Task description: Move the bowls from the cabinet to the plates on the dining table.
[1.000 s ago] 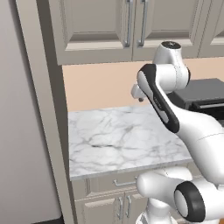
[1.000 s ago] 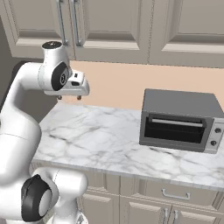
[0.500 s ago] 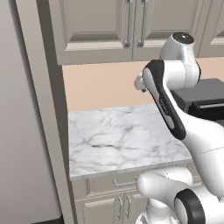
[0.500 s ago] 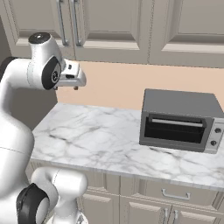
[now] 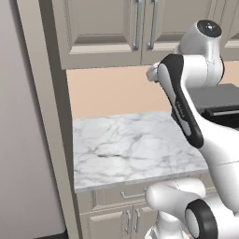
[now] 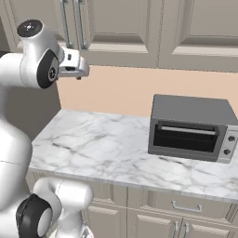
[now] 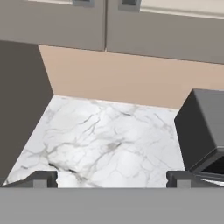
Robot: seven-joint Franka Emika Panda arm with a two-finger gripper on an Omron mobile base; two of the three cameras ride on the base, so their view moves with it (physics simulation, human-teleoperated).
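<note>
The cabinet hangs over the counter with both doors shut, its two long metal handles side by side. My gripper is raised just below the doors' lower edge, close under the handles. In the hand view my gripper is open, tips far apart with nothing between them, and looks down past the cabinet at the counter. The left base view shows my gripper partly behind the forearm. The bowls, the plates and the dining table are out of view.
A small marble counter lies below the hand. A grey toaster oven stands on its right part. A tall beige side panel bounds the counter on the left. Drawer fronts run under the counter edge.
The arm has lifted the hand from above the counter up to just under the cabinet doors. The jaws have stayed wide apart. The scene itself has not shifted.
</note>
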